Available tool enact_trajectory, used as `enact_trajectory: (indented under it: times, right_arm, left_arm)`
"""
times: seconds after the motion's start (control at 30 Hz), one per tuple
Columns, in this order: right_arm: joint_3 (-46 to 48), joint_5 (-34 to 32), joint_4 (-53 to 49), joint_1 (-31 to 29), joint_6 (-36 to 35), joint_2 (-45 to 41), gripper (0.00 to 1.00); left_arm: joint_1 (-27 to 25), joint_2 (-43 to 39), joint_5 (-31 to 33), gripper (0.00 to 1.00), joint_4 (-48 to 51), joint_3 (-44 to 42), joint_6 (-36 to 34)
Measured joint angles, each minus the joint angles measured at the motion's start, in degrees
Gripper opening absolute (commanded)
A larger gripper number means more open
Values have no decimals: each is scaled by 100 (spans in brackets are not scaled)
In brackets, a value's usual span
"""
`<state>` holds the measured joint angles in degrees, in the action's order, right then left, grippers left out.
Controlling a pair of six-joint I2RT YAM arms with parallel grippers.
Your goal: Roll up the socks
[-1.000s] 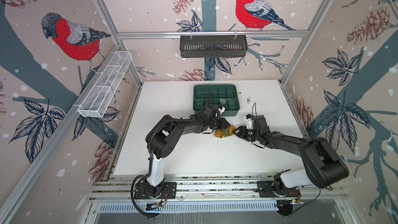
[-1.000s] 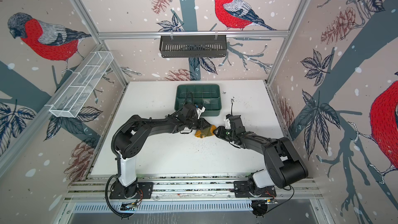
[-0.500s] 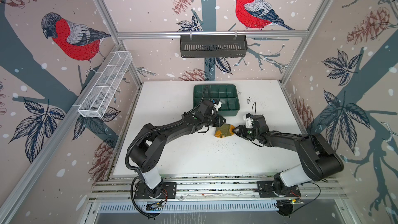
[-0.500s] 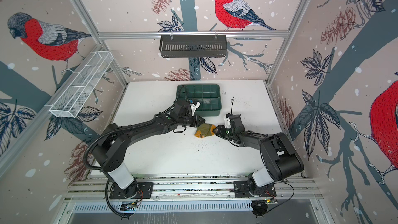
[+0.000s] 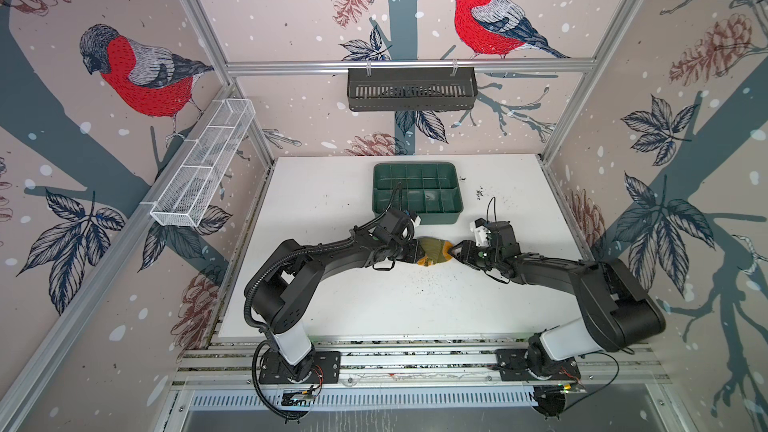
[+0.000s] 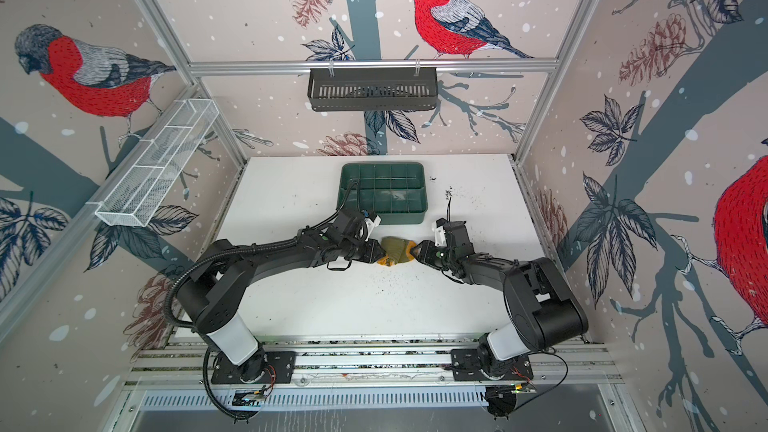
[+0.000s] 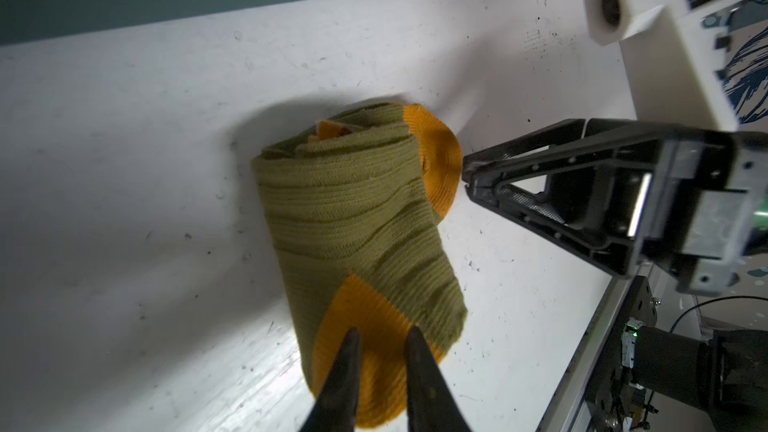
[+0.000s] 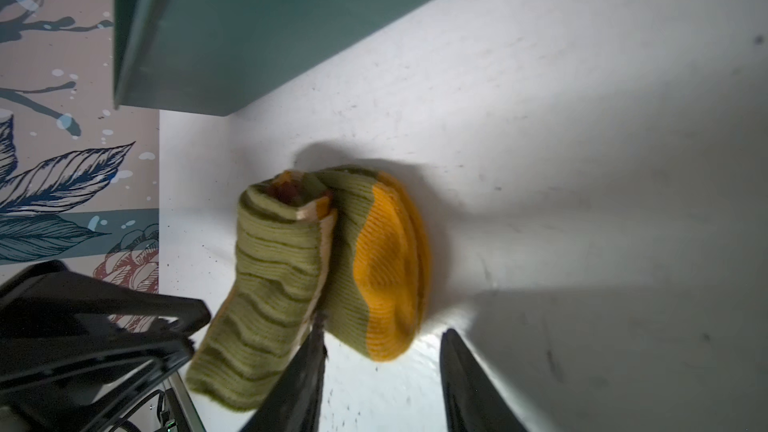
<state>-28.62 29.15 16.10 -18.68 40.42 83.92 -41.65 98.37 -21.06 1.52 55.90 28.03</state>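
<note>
Near the middle of the white table [image 5: 374,305], just in front of the green tray [image 5: 436,216], the socks [image 5: 434,252] lie rolled up in a fat bundle. The left gripper [image 7: 383,332] has its jaws only a little bit apart. Its tips touch the orange patch at one end of the roll, and nothing looks pinched between them. The right gripper [image 8: 382,328] has its jaws about half open. One finger [image 8: 309,363] pokes the fold between the green part and the orange end, and the other stands just beside that end. So the roll lies between the two grippers. Half a second ago the left gripper was at the side of the roll nearer the tray; now it is at the left end. The socks are in the same spot.
</note>
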Motion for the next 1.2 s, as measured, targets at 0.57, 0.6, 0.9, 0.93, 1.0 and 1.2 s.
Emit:
enact_trajectory:
  times: [0.57, 0.6, 0.9, 0.93, 1.0, 1.2]
  right_arm:
    - [-584, 138, -660, -240, -201, 94, 48]
    - [-625, 173, -662, -278, -219, 146, 48]
    - [-1021, 162, -664, -424, -330, 730, 46]
    - [-1032, 129, -673, -426, -332, 758, 46]
    - [-1034, 70, -697, -439, -337, 763, 46]
    - [-1102, 26, -697, -463, -426, 868, 43]
  left_arm:
    - [-22, 431, -269, 21, -278, 70, -87]
    - [-26, 448, -275, 21, -282, 70, -87]
    - [-31, 505, -306, 21, -280, 227, -87]
    - [-37, 507, -304, 21, -299, 264, -87]
    - [-50, 525, -289, 21, -299, 308, -87]
    - [-72, 636, -291, 21, -297, 415, -98]
